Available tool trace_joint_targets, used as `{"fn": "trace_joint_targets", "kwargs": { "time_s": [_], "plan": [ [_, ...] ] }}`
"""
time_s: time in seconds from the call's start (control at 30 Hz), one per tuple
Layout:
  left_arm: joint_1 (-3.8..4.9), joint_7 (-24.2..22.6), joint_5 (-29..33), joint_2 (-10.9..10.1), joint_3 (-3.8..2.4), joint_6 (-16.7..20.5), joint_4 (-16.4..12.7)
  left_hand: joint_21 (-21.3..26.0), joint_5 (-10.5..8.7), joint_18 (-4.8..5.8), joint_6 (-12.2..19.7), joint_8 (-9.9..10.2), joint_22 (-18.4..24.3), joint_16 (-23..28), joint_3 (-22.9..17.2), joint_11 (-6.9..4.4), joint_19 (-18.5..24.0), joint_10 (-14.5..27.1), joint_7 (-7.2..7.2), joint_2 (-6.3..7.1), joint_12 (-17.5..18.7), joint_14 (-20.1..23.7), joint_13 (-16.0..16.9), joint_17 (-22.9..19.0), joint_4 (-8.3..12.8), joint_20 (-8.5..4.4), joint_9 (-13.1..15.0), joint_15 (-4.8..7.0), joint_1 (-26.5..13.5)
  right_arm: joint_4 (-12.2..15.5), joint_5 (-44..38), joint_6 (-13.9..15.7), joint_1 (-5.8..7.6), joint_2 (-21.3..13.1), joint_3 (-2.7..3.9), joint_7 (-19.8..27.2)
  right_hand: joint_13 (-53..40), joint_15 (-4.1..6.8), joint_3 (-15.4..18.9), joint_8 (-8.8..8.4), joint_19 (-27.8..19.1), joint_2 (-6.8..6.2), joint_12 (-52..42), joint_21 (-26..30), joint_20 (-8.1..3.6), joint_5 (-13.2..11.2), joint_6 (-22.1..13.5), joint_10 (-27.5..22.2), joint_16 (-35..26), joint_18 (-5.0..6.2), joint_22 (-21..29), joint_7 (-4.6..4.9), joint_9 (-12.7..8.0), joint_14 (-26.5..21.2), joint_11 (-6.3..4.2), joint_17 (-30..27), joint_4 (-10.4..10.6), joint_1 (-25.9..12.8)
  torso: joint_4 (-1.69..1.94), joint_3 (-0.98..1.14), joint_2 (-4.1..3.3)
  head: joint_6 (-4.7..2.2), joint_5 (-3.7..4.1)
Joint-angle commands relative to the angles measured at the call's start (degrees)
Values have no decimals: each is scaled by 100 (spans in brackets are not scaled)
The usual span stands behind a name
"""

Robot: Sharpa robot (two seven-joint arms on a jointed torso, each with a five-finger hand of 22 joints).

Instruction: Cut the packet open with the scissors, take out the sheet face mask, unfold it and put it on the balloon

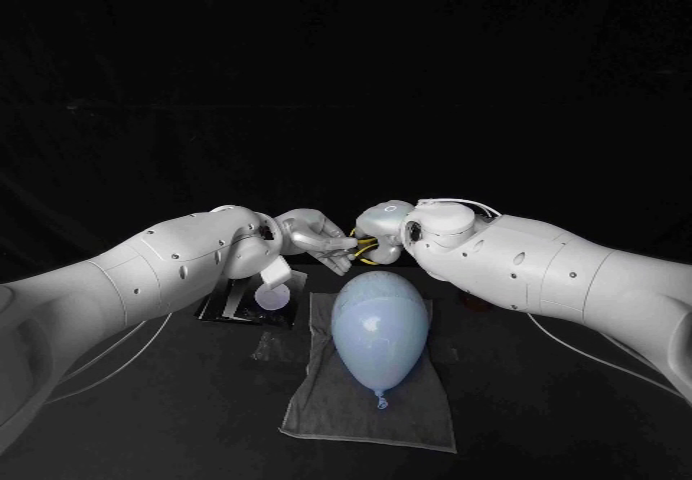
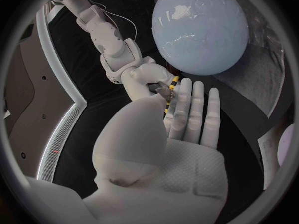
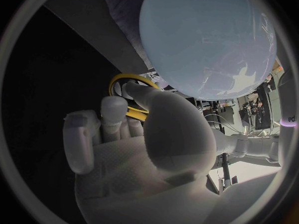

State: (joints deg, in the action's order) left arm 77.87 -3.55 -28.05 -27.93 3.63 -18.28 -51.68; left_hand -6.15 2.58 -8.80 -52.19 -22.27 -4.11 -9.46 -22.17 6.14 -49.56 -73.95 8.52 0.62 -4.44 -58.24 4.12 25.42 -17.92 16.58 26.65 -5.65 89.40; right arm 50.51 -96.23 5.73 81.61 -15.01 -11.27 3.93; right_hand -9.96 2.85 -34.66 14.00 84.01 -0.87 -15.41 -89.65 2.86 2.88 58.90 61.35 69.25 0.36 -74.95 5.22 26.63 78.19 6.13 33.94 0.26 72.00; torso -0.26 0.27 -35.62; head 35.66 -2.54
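Note:
A pale blue balloon (image 1: 378,328) (image 2: 201,27) (image 3: 209,40) lies on a grey cloth (image 1: 368,405) in the middle of the table. Just behind it my two hands meet. My right hand (image 1: 384,224) (image 2: 146,79) (image 3: 137,139) holds the yellow-handled scissors (image 1: 364,250) (image 2: 169,92) (image 3: 127,92), a handle loop around its thumb. My left hand (image 1: 320,240) (image 2: 187,119) has its fingers stretched out straight and pinches the scissors' blades with its thumb. The black packet (image 1: 270,293) (image 2: 283,144), marked with a pale circle, rests to the left of the balloon, below my left forearm.
The packet lies left of the cloth. A faint clear scrap (image 1: 274,346) lies on the table between packet and cloth. Both forearms slant in over the table's sides.

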Motion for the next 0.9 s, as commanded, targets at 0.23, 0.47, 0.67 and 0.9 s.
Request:
{"fn": "trace_joint_targets", "kwargs": {
  "time_s": [0.23, 0.47, 0.67, 0.9],
  "plan": [
    [54, -464, 265, 68, -42, -165, -75, -4, 20, -110, 13, -15, 2, 39, -524, -43, -41, 13, -25, 8, 36, 14, -7, 13, 484, -2, 12, 17, 21, 113, 159, 322, -37, 39, -7, -198, -704, 139, 441, 230, 599, -241, -826, -35, -117, -12, 224, 2517, 73, -36, -1505, -156, 238, 173, -701, 304, -26, 21, 0, 2, 0, -14, 5],
    [57, -186, 654, 42, -34, 281, -30, 86, 18, -28, 396, 230, 28, 208, -647, 229, 105, 545, 305, 307, 110, 299, -54, 3, 384, 13, -19, -165, -431, 203, 205, 556, -35, -50, -7, -260, -836, 158, 476, 246, 599, -211, -911, -35, -136, -9, 228, 2482, 56, -36, -1505, -167, 269, 194, -716, 304, -36, 76, -5, 0, 5, -17, 6],
    [60, -51, 766, -28, -30, 689, 46, 134, 12, 10, 790, 564, 24, 191, 392, 419, 138, 1220, 482, 828, 87, 463, -35, 51, 122, 9, -148, -284, -1744, 268, 294, 986, -33, -194, -4, -336, -888, 155, 465, 238, 599, -128, -920, -35, -139, -9, 209, 2448, 38, -36, -1505, -154, 277, 193, -707, 295, 0, 81, 1, 5, -3, -26, 2],
    [61, 37, 803, -141, -23, 790, 190, 201, 13, 80, 905, 662, 25, 218, 977, 500, 246, 1538, 553, 811, 27, 708, -13, 32, 114, 9, -167, -368, -1970, 250, 524, 1421, -31, -363, 3, -449, -907, 155, 458, 237, 599, -102, -923, -35, -140, -9, 205, 2438, 36, -36, -1505, -153, 281, 195, -706, 302, 4, 90, -5, 5, -3, -39, 19]
  ]
}}
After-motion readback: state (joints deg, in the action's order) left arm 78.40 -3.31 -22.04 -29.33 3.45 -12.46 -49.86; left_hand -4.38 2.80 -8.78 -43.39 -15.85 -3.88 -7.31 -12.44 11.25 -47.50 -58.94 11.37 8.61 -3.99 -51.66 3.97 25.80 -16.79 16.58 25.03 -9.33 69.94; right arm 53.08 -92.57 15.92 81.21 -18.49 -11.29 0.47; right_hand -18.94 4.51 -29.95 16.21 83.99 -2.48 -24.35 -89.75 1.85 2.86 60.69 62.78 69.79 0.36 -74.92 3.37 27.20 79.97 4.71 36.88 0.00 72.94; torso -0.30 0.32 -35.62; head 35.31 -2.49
